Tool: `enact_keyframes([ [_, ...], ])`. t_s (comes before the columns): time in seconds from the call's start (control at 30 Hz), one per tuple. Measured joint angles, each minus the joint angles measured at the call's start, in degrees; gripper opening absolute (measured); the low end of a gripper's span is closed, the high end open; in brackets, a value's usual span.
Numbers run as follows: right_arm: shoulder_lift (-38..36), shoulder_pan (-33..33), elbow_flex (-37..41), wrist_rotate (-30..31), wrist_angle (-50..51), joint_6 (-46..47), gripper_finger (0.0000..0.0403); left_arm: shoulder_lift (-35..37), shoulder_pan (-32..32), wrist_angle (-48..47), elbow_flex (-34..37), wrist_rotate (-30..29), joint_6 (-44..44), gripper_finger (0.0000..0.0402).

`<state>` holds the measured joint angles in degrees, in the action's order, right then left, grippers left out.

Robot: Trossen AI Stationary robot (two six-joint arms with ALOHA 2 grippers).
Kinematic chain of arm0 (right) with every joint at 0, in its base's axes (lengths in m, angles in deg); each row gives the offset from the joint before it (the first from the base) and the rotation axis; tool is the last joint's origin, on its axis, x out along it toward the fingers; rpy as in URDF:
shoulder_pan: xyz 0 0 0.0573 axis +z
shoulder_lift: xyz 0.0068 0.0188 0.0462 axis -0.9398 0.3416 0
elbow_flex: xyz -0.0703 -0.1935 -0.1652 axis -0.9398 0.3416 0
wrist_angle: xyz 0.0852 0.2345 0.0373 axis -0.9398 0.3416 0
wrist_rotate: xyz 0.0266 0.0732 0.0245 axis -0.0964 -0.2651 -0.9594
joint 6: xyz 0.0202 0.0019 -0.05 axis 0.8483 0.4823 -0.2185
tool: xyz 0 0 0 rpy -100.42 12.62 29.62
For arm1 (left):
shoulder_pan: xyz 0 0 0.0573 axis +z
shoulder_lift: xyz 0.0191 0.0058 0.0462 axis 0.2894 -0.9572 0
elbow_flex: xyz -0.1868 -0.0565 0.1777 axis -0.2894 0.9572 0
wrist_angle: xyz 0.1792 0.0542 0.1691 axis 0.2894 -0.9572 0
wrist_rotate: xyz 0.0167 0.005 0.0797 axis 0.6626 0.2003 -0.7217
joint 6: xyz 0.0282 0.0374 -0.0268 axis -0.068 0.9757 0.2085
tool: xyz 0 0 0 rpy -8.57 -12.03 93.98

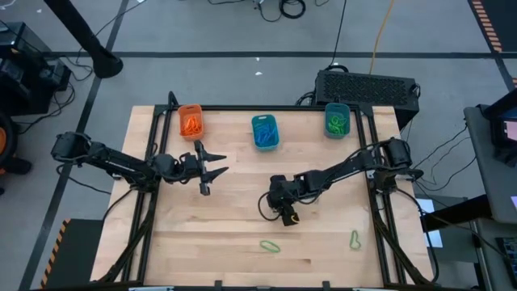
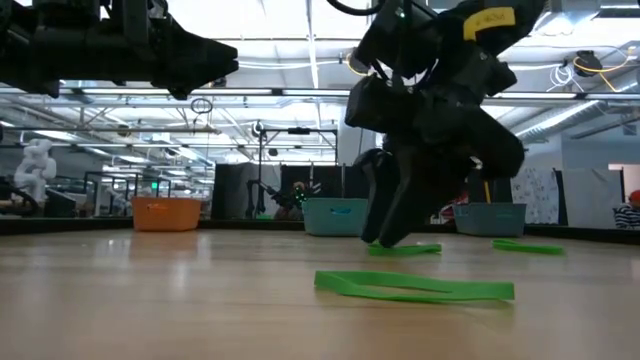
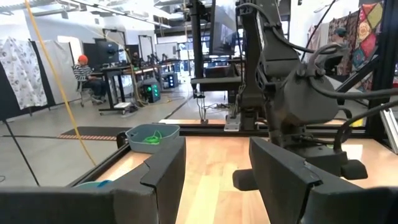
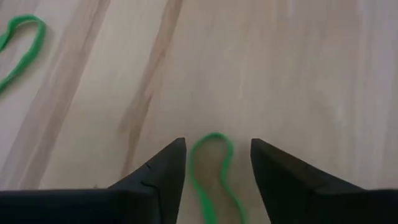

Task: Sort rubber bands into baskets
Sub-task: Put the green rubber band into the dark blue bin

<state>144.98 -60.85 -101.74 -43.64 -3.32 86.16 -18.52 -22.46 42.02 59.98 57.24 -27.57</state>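
Straddling a thin green elastic rubber band [image 4: 214, 171] with the right gripper [image 4: 217, 180], fingers partly open and closing, touching table; could snag one strand only. Left gripper [image 1: 212, 170], at nine o'clock, open, idle.

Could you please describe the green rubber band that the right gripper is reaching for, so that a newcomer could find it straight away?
Start at the wooden table and find the right gripper, lowered near its middle. The green rubber band lies flat on the wood between its open fingers. Two other green bands lie nearer the table's front edge, with no gripper around them.
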Motion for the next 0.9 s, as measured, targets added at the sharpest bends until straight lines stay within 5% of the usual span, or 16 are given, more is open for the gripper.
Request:
enact_keyframes([
  [0.3,2.9,2.6,-0.2,4.7,-0.5,2.8,0.0123,0.0,0.0,-0.7,0.0,0.0,0.0,0.0185],
  [0.53,-0.1,3.1,0.1,8.7,1.2,3.1,0.001,0.0,0.0,-0.7,0.0,0.0,0.0,0.0185],
  [0.9,-18.9,2.8,0.0,25.3,12.3,4.9,0.0001,0.0,0.0,-0.6,0.0,0.0,-0.1,0.0185],
])
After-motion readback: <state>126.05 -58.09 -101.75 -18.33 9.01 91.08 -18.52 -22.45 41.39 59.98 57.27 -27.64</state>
